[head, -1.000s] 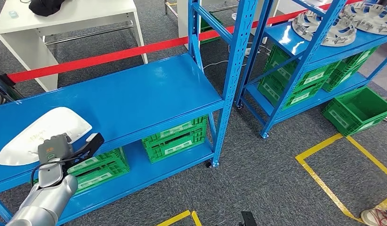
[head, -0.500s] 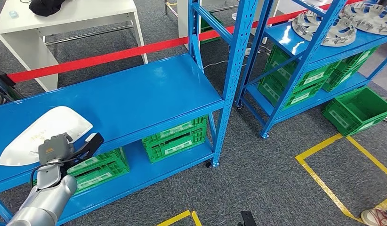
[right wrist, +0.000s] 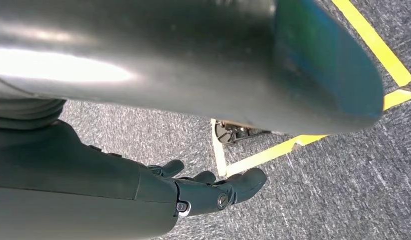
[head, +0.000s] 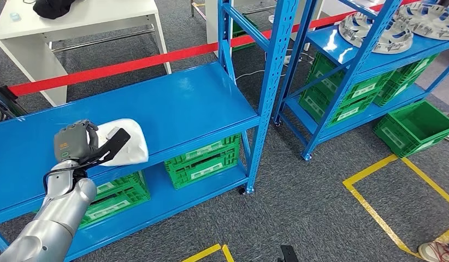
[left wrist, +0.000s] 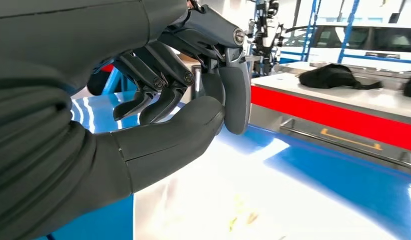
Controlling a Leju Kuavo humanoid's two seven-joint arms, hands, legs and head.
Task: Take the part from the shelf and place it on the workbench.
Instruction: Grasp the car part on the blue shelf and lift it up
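On the blue shelf (head: 178, 109), toward its left part, the left hand (head: 88, 144) sits over the white part (head: 126, 143), which lies on the shelf top close to the front edge. In the left wrist view that hand (left wrist: 158, 115) has its fingers (left wrist: 233, 95) curled down toward the thumb above the glossy white part (left wrist: 233, 200); whether they actually grip it cannot be told. Beyond the shelf's back edge runs a red tape (head: 129, 64), and farther back stands a white table (head: 75, 27). Under the shelf top sit green crates (head: 203, 161). To the right of the shelf, yellow floor lines (head: 386, 180) mark the carpet. The right hand (right wrist: 213, 192) hangs over the carpet, fingers loosely apart and holding nothing.
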